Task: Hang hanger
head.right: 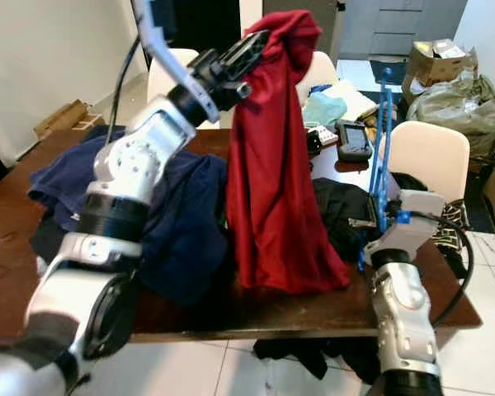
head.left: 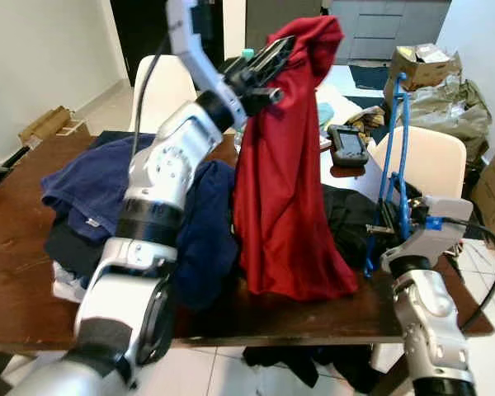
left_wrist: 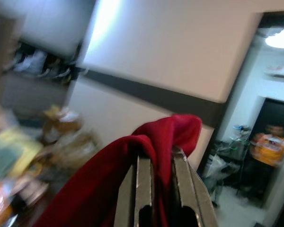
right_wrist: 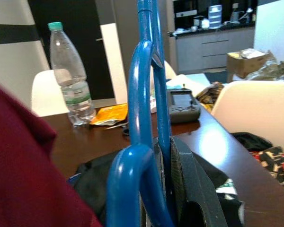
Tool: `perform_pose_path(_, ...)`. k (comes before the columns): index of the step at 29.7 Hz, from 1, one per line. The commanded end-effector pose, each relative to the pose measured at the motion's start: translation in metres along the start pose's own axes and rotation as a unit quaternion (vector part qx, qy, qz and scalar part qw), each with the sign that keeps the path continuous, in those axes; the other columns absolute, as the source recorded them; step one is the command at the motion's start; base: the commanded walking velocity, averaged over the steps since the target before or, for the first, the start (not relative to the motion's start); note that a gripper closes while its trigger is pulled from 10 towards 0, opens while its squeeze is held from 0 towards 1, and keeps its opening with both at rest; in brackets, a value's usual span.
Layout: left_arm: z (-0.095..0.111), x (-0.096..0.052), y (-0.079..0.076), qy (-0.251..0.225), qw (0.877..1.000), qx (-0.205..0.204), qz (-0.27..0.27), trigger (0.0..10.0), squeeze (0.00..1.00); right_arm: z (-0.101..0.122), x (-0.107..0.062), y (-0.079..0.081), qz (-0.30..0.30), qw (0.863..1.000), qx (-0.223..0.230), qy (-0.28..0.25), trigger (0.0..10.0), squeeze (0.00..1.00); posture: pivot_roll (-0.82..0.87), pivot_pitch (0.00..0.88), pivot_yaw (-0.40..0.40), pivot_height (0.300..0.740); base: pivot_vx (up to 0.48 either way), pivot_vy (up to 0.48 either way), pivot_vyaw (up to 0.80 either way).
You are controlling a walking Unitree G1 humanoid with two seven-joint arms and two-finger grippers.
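Observation:
A red garment [head.left: 285,165] hangs from my left gripper [head.left: 279,51], which is raised high over the table and shut on the cloth near its top; the hem rests on the table. In the left wrist view the red cloth [left_wrist: 151,156] is pinched between the two fingers. My right gripper [head.left: 389,224] is low at the table's right edge, shut on a blue plastic hanger [head.left: 398,157] that stands upright to the right of the garment. The blue hanger [right_wrist: 144,118] rises close before the right wrist camera.
Dark blue clothes [head.left: 107,190] and black clothes [head.left: 355,219] lie heaped on the brown table [head.left: 16,272]. White chairs [head.left: 429,161] stand around it. A water bottle [right_wrist: 71,75], a handheld device [head.left: 346,144] and cardboard boxes [head.left: 425,62] lie beyond. A person [left_wrist: 270,151] stands in a doorway.

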State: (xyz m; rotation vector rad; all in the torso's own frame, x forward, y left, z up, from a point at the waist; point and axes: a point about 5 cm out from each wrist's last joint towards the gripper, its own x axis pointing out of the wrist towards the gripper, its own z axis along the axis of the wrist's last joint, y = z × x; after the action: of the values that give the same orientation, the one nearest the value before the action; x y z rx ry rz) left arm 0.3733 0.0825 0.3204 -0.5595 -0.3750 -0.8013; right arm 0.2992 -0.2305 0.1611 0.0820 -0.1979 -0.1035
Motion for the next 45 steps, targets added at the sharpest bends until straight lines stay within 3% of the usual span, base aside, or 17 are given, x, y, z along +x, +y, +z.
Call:
perform_pose_path(1, 0.005, -0.023, 0.021, 0.000, 0.998, 0.017, 0.053, 0.0, 0.00, -0.020, -0.007, 0.000, 0.001, 0.998, 0.000, 0.055, 10.0, 0.00, 0.10, 0.063, 0.008, 0.740, 0.000, 0.000, 0.00)
perform_pose_path(2, 0.005, -0.023, 0.021, 0.000, 0.998, 0.017, 0.053, 0.0, 0.00, -0.020, -0.007, 0.000, 0.001, 0.998, 0.000, 0.055, 10.0, 0.00, 0.10, 0.063, 0.008, 0.740, 0.000, 0.000, 0.00)
perform_pose_path(3, 0.004, -0.046, 0.040, 0.009, 0.994, 0.037, 0.104, 0.0, 0.00, -0.020, -0.006, 0.000, 0.003, 0.998, -0.001, 0.057, 10.0, 0.00, 0.10, 0.067, 0.002, 0.740, 0.000, 0.000, 0.00)
perform_pose_path(5, 0.005, -0.064, 0.053, 0.019, 0.988, 0.056, 0.141, 0.0, 0.00, -0.020, -0.006, 0.000, 0.006, 0.998, -0.002, 0.059, 10.0, 0.00, 0.11, 0.068, -0.003, 0.740, 0.000, 0.000, 0.00)
perform_pose_path(12, -0.007, -0.083, 0.058, 0.071, 0.979, 0.112, 0.156, 0.0, 0.00, -0.021, -0.003, 0.002, 0.014, 0.998, -0.005, 0.063, 10.0, 0.00, 0.11, 0.065, -0.007, 0.740, 0.000, 0.000, 0.00)
perform_pose_path(14, -0.007, -0.083, 0.058, 0.071, 0.979, 0.112, 0.156, 0.0, 0.00, -0.021, -0.003, 0.002, 0.014, 0.998, -0.005, 0.063, 10.0, 0.00, 0.11, 0.065, -0.007, 0.740, 0.000, 0.000, 0.00)
perform_pose_path(20, -0.059, -0.081, 0.031, 0.148, 0.982, 0.080, 0.084, 0.0, 0.00, -0.019, -0.003, 0.000, 0.013, 0.998, -0.010, 0.061, 10.0, 0.00, 0.09, 0.061, -0.004, 0.740, 0.000, 0.000, 0.00)
perform_pose_path(21, -0.078, -0.065, -0.010, 0.155, 0.987, 0.020, -0.019, 0.0, 0.00, -0.019, -0.004, -0.002, 0.010, 0.998, -0.011, 0.062, 10.0, 0.00, 0.09, 0.061, -0.006, 0.740, 0.000, 0.000, 0.00)
perform_pose_path(23, -0.078, -0.065, -0.010, 0.155, 0.987, 0.020, -0.019, 0.0, 0.00, -0.019, -0.004, -0.002, 0.010, 0.998, -0.011, 0.062, 10.0, 0.00, 0.09, 0.061, -0.006, 0.740, 0.000, 0.000, 0.00)
perform_pose_path(24, -0.081, -0.049, -0.045, 0.149, 0.983, 0.000, -0.106, 0.1, 0.00, -0.019, -0.004, 0.000, 0.011, 0.998, -0.011, 0.062, 10.0, 0.00, 0.09, 0.062, -0.003, 0.740, 0.000, 0.000, 0.00)
perform_pose_path(25, -0.083, -0.043, -0.051, 0.151, 0.982, 0.000, -0.116, 0.4, 0.00, -0.018, -0.003, 0.001, 0.013, 0.998, -0.010, 0.062, 10.0, 0.00, 0.09, 0.061, 0.002, 0.740, 0.000, 0.000, 0.00)
perform_pose_path(31, -0.098, -0.037, -0.047, 0.170, 0.981, 0.005, -0.090, 0.0, 0.00, -0.018, -0.003, 0.002, 0.013, 0.998, -0.009, 0.060, 10.0, 0.00, 0.09, 0.065, 0.007, 0.740, 0.000, 0.000, 0.00)
perform_pose_path(34, -0.118, -0.041, -0.028, 0.206, 0.978, 0.022, -0.013, 0.0, 0.00, -0.019, -0.005, 0.002, 0.010, 0.998, -0.009, 0.061, 10.0, 0.00, 0.08, 0.070, 0.014, 0.740, 0.000, 0.000, 0.00)
perform_pose_path(35, -0.132, -0.050, -0.010, 0.239, 0.969, 0.038, 0.059, 2.4, 0.00, -0.019, -0.007, 0.001, 0.007, 0.998, -0.008, 0.061, 10.0, 0.00, 0.08, 0.074, 0.015, 0.740, 0.000, 0.000, 0.00)
perform_pose_path(42, -0.145, -0.068, 0.013, 0.279, 0.948, 0.042, 0.149, 2.9, 0.00, -0.018, -0.007, 0.000, 0.006, 0.998, -0.009, 0.061, 10.0, 0.00, 0.08, 0.076, 0.014, 0.740, 0.000, 0.000, 0.00)
perform_pose_path(43, -0.149, -0.074, 0.020, 0.290, 0.941, 0.029, 0.173, 10.0, 0.00, -0.018, -0.007, 0.000, 0.006, 0.998, -0.009, 0.062, 10.0, 0.00, 0.08, 0.077, 0.015, 0.740, 0.000, 0.000, 0.00)
perform_pose_path(45, -0.151, -0.076, 0.023, 0.293, 0.938, 0.016, 0.182, 10.0, 0.00, -0.018, -0.007, 0.000, 0.006, 0.998, -0.009, 0.062, 10.0, 0.00, 0.08, 0.077, 0.015, 0.740, 0.000, 0.000, 0.00)
